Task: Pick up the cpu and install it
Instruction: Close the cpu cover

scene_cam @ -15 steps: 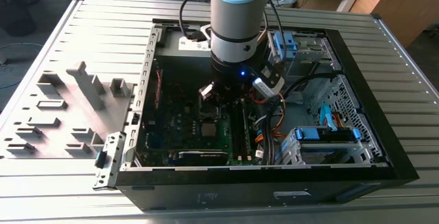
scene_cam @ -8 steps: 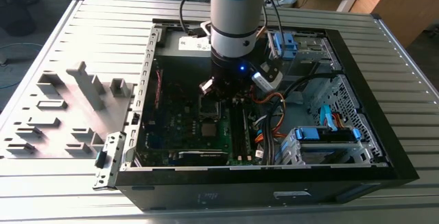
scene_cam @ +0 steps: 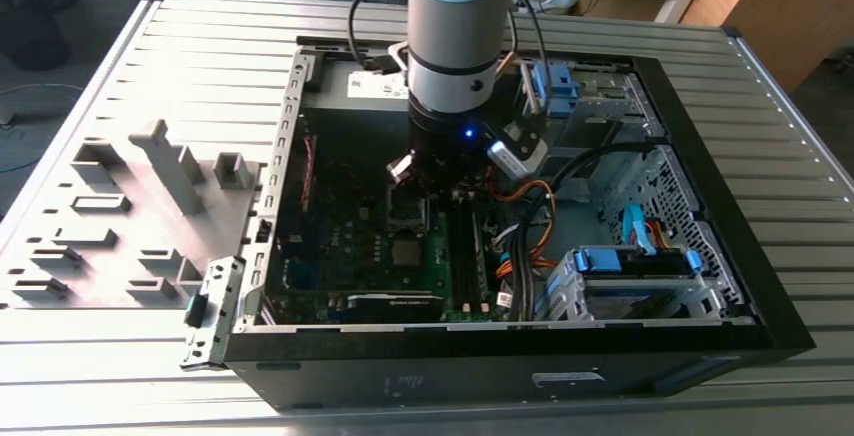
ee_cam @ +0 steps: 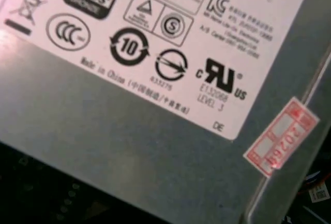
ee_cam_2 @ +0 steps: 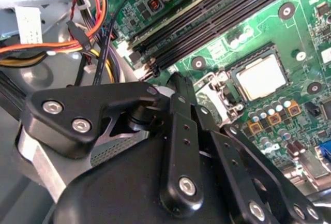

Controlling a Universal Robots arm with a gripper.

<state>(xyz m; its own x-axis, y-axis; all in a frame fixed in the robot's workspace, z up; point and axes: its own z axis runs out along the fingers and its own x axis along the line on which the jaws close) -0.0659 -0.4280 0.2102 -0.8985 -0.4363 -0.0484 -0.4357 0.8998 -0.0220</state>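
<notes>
1. Cpu (ee_cam_2: 261, 76) work sits inside open computer case (scene_cam: 747, 256) on slatted metal table (scene_cam: 200, 56), mid-table.
2. Motherboard (ee_cam_2: 289, 32) flat on case floor.
3. Tool (ee_cam_2: 178, 81) hovers near socket (ee_cam_2: 234, 79); grip state cannot tell.
4. Cpu seated in socket mid-board, apart from tool. Likely light, stiff, fragile; take it by the edges.

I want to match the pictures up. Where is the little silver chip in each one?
Exterior view: the chip seems the pale square beside the long slots.
Second wrist view: chip on the green board.
First wrist view: faces a labelled box.
Shared landmark: the long slots.
</notes>
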